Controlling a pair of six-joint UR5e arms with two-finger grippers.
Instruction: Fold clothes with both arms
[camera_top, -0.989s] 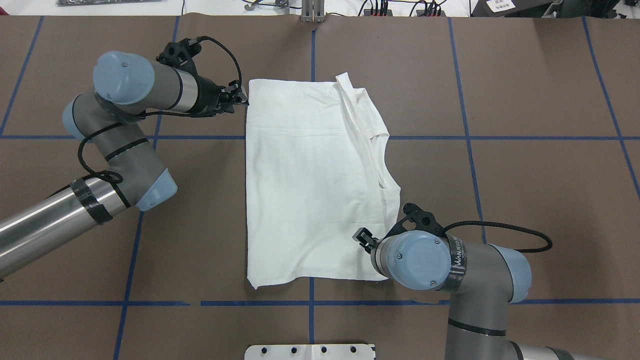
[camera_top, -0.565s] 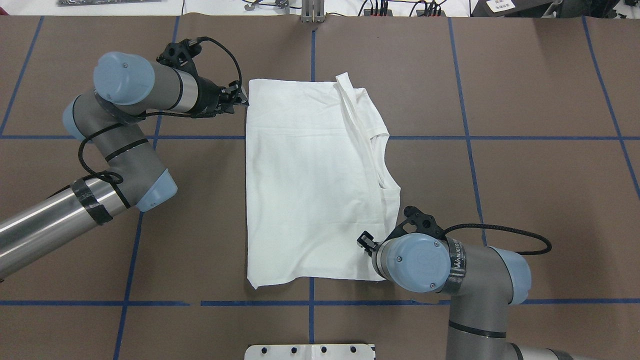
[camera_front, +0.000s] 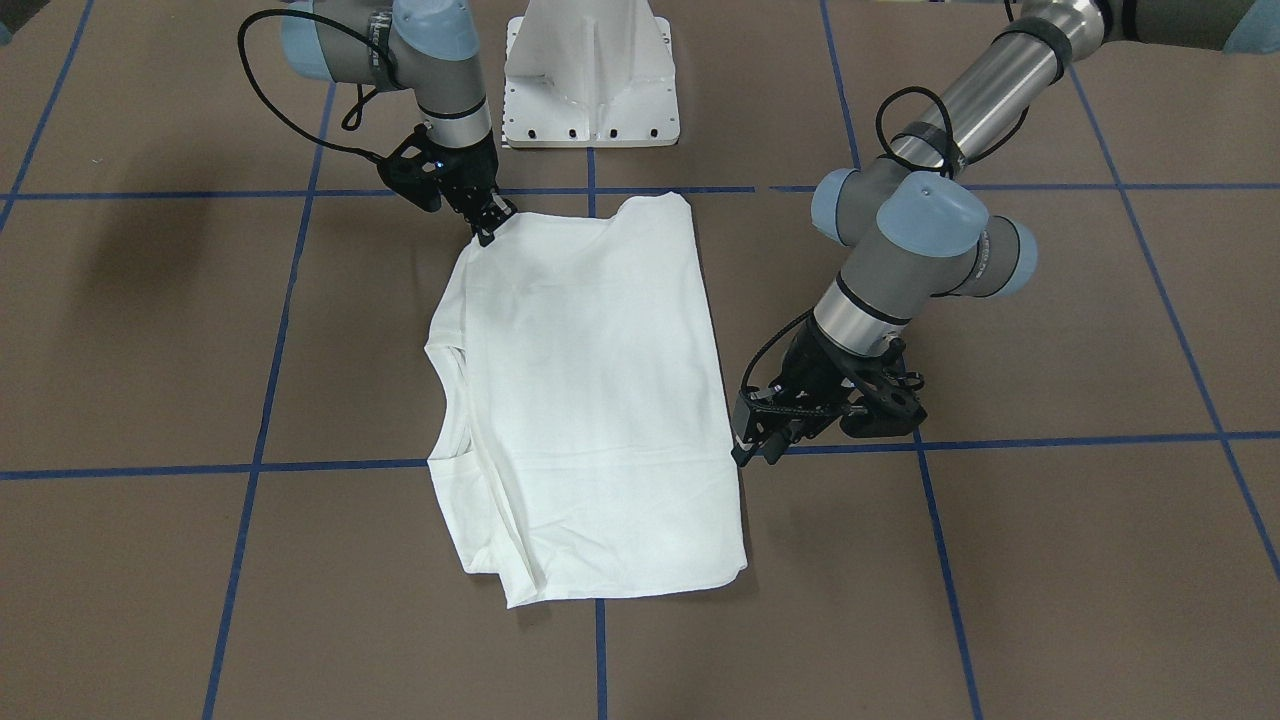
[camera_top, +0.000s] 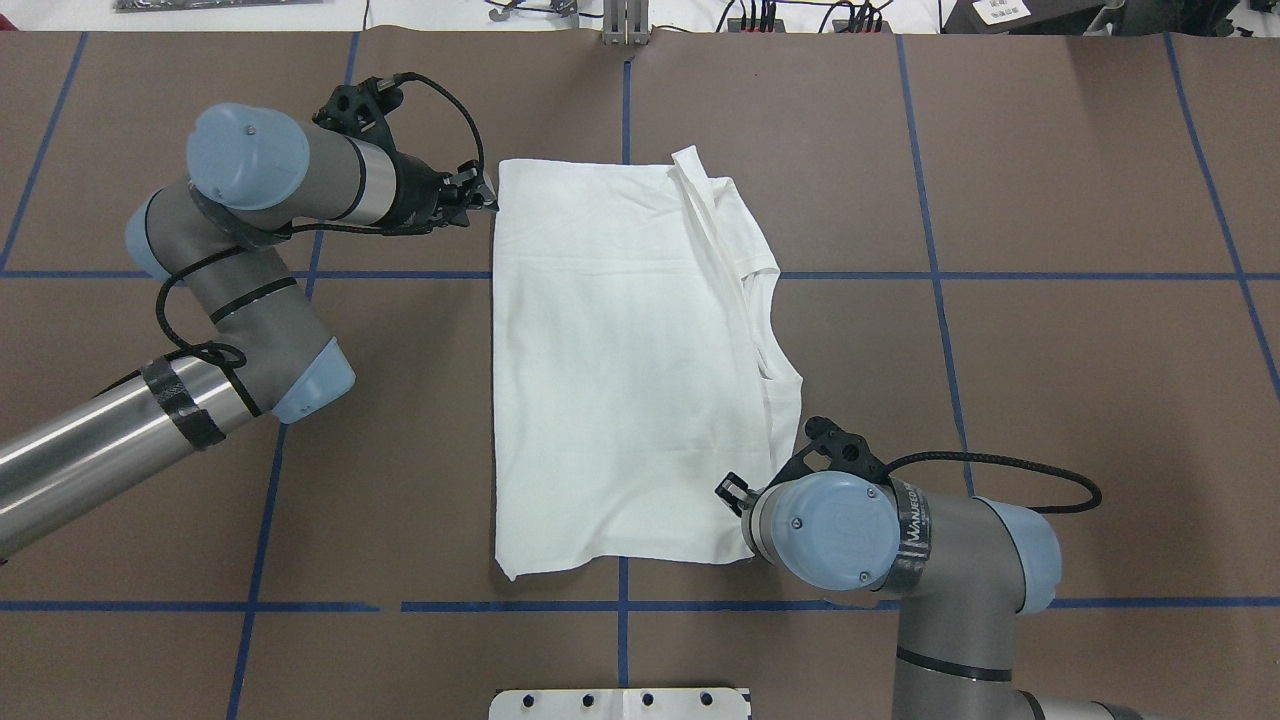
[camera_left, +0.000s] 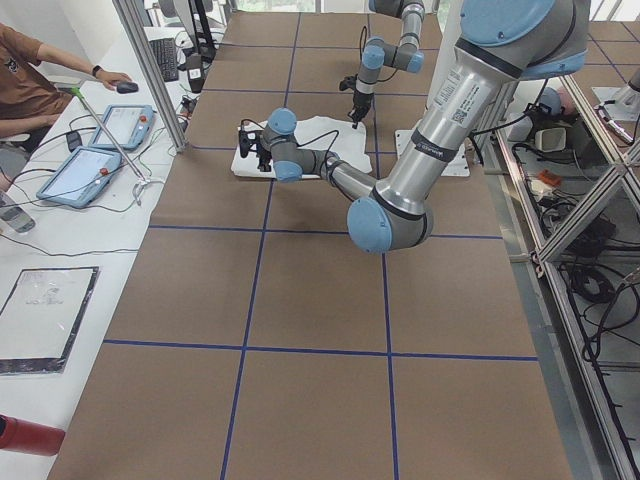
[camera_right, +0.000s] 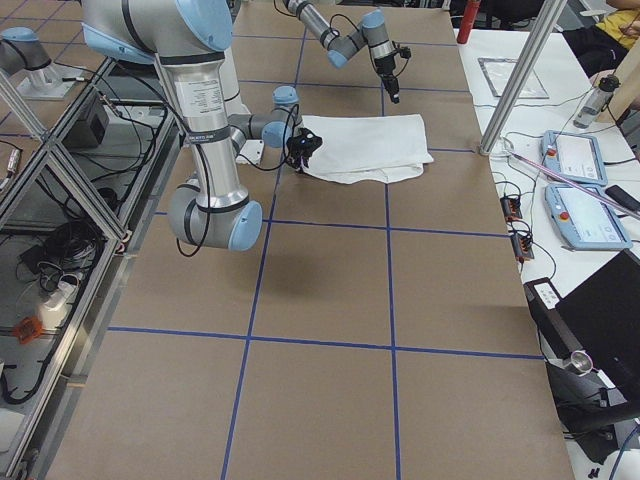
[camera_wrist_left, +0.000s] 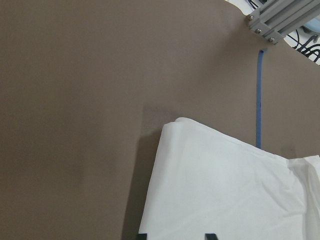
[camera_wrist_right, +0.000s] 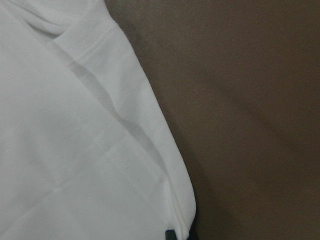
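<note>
The shirt is laid flat on the table: its robot-side-edge corner is pinched by the right gripper; the left gripper hovers above its side edge, short of the far-edge corner, jaws apart.

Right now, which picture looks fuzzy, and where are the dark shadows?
Right wrist view: a bit soft and fuzzy, the T-shirt very close to the lens. Left wrist view: sharper, with a dark shadow on the table beside the T-shirt's corner. Front-facing view: a big blurry shadow patch on the table at upper left. Overhead view: even light, the T-shirt so bright its creases barely show.
</note>
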